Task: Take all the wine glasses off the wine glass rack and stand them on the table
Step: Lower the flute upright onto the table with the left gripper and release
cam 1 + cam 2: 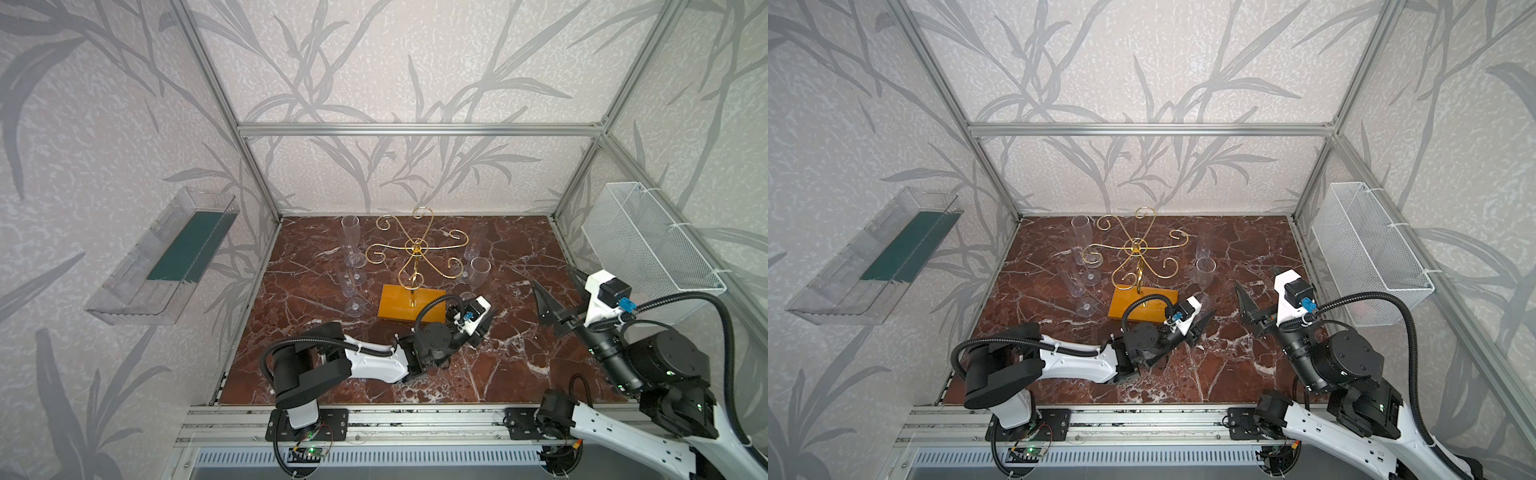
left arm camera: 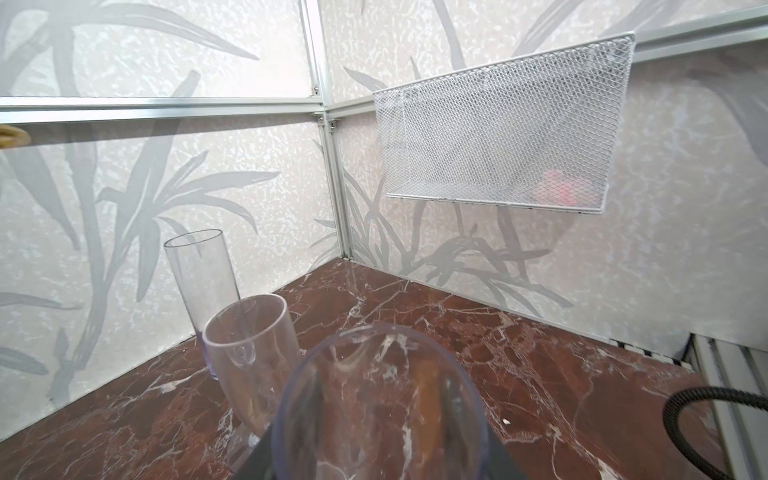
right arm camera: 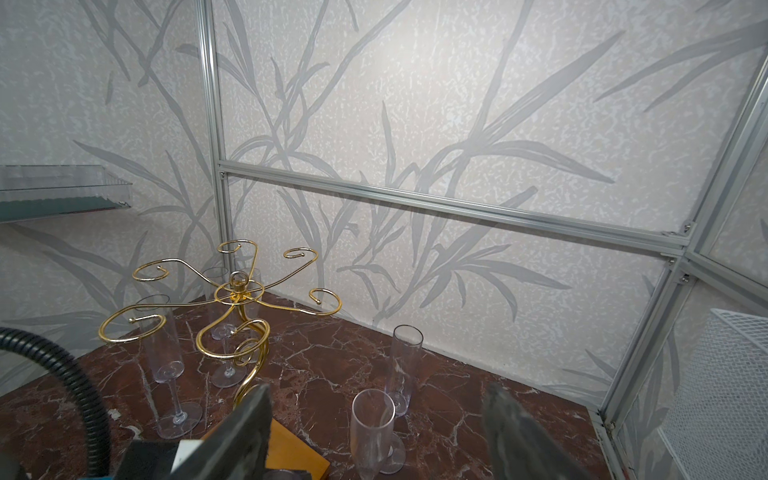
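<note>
White mesh basket (image 1: 648, 241) on right wall; clear tray (image 1: 124, 286), green liner, left wall; marble tabletop (image 1: 519, 365).

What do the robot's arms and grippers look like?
Both arms, left arm and right arm, have white shells with black round joints. A black ribbed hose runs along each, ending near a blue plug. The left gripper and right gripper have dark pointed fingers.

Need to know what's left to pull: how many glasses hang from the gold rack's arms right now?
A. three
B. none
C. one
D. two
B: in the right wrist view all six curled arms of the wine glass rack are bare; a flute stands on the table, and the wine glass sits in the left gripper.
</note>
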You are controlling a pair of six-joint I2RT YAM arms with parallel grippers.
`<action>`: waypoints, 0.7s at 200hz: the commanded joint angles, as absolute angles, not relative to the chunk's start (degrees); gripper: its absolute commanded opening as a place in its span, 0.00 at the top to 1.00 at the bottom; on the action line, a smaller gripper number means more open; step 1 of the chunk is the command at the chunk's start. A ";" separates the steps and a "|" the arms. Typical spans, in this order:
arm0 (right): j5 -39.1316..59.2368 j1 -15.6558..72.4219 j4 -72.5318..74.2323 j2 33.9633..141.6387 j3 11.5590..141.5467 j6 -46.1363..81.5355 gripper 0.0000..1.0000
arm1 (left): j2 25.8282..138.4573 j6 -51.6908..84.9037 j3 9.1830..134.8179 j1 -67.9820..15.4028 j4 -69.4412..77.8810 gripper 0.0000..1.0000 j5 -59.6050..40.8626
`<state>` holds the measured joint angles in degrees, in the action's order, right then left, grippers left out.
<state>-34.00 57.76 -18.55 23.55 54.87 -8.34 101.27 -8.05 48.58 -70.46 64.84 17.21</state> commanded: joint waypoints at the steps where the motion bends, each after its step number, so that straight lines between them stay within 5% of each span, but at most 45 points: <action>1: -34.55 58.01 -18.54 23.36 54.49 -7.80 0.22 | 102.96 -8.82 51.46 -70.51 71.06 0.70 20.55; 97: -35.24 58.03 -19.56 23.00 54.77 -7.52 0.21 | 108.28 -5.45 52.96 -69.84 73.74 0.70 24.38; 140: -35.33 58.05 -19.51 23.18 54.48 -7.34 0.21 | 108.63 -4.53 53.56 -69.81 71.27 0.54 24.40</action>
